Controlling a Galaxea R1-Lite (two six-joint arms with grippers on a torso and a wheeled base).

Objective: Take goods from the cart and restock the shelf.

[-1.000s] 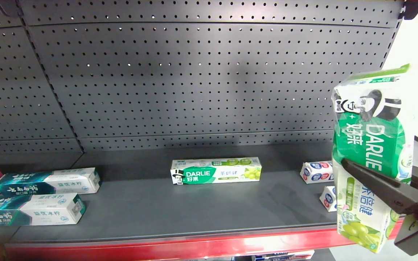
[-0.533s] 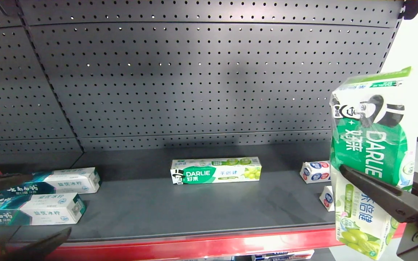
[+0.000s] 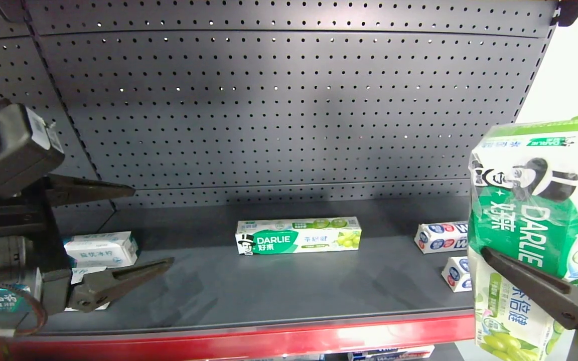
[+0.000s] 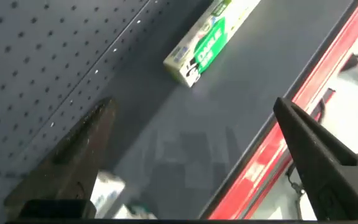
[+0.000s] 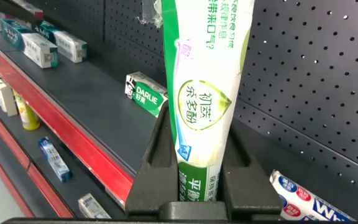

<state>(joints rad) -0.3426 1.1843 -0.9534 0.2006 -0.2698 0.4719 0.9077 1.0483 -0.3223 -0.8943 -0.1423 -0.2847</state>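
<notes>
Slippage is the first risk, I judge: the green toothpaste pack (image 3: pixel 525 225) stands tall and upright in the right pincer (image 5: pixel 196 134), gripped near its middle, so much of its length rises free above the grip. Its glossy film wrap looks slick, and a swing toward the shelf (image 3: pixel 269 296) could let it tip or slide between the fingers. A second risk is the red front lip (image 3: pixel 269 342) below that pincer: a low approach could catch the pack's bottom edge on it. The blue-and-white boxes (image 3: pixel 442 236) lie just beyond and beside the held pack, and it could knock them on the way in.

The right pincer is clamped on the pack, one finger pressed to each broad face. The left pincer (image 3: pixel 152 225) is spread wide, holds nothing and touches nothing. It hangs over the shelf board, with teal-and-white boxes (image 3: pixel 101 248) just behind its lower finger.

Farther in, between the two pincers, a green toothpaste box (image 3: pixel 298 235) lies flat on its long side; it appears to be the same product as the held pack, though I cannot be sure. Bare board lies to either side of it. Behind everything rises the pegboard back panel (image 3: pixel 289 125).
</notes>
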